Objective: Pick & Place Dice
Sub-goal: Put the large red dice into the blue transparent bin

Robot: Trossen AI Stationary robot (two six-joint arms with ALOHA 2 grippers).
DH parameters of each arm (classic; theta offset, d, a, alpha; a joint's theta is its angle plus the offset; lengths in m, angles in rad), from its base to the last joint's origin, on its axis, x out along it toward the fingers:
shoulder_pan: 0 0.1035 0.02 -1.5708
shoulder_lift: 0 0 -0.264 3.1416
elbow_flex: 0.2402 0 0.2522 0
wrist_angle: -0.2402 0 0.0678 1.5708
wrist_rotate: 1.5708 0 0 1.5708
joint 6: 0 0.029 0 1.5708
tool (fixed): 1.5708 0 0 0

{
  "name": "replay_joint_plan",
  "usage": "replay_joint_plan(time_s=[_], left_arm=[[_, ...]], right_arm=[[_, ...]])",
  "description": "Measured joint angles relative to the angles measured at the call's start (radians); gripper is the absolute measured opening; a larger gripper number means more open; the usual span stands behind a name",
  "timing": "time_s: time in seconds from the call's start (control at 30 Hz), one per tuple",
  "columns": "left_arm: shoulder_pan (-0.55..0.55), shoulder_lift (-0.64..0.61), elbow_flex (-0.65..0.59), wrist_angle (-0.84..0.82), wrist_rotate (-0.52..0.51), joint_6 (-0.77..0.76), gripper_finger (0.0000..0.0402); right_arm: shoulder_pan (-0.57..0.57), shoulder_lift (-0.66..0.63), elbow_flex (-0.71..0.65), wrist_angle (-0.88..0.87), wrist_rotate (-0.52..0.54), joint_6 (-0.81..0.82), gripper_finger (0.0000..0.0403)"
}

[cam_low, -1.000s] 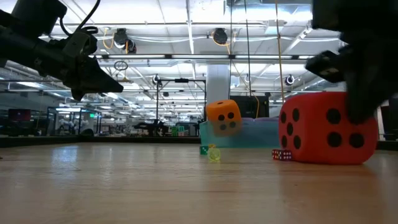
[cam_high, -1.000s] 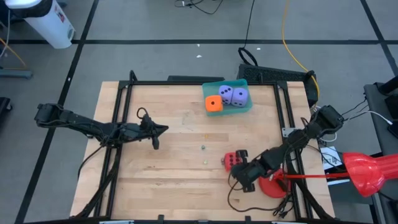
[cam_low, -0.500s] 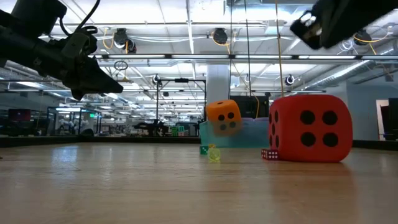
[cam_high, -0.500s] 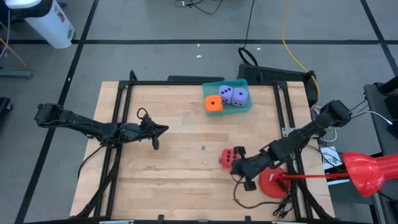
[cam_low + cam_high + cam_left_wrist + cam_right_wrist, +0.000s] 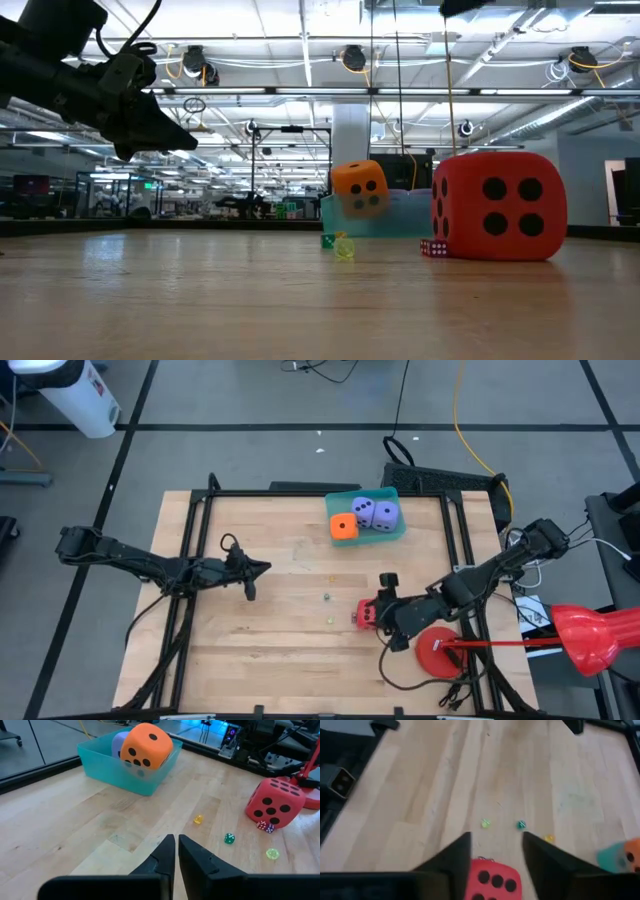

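The red die (image 5: 366, 614) rests on the table near its right near part, shown large in the low view (image 5: 498, 206). My right gripper (image 5: 382, 610) hovers open above it; in the right wrist view (image 5: 496, 840) the die (image 5: 492, 879) shows low between the two fingers, untouched. The orange die (image 5: 343, 527) and two lavender dice (image 5: 375, 513) sit in the teal bin (image 5: 392, 532) at the far edge. My left gripper (image 5: 250, 576) hangs shut over the table's left middle (image 5: 176, 845).
Tiny green (image 5: 229, 838) and yellow (image 5: 198, 819) dice lie mid-table, and two more tiny ones (image 5: 265, 826) lie by the red die. A flat red disc (image 5: 437, 652) and a red funnel-shaped object (image 5: 588, 636) lie at the right edge. Bare wood lies between the arms.
My right gripper has risen from beside the red die and out of the low view, swinging a little toward the far edge. Early in that second the die slid slightly toward the table's left and turned a little, its four-dot face now squarer to the low camera; since then it has lain still.
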Motion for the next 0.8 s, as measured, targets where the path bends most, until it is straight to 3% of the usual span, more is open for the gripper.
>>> replay_joint_plan(time_s=[0.17,0.3,0.63,0.8], left_arm=[[0.0,0.0,0.0,-0.015,0.004,-0.014,0.0031],[0.0,0.0,0.0,-0.022,0.011,-0.015,0.0031],[0.0,0.0,0.0,-0.032,0.023,-0.016,0.0031],[0.0,0.0,0.0,-0.036,0.028,-0.018,0.0031]], right_arm=[[-0.016,0.0,-0.004,-0.13,-0.005,0.096,0.0313],[-0.012,0.002,-0.033,-0.182,0.021,0.164,0.0387],[-0.024,0.0,-0.192,-0.096,-0.014,0.242,0.0397],[-0.085,0.001,-0.266,0.027,-0.129,0.232,0.0399]])
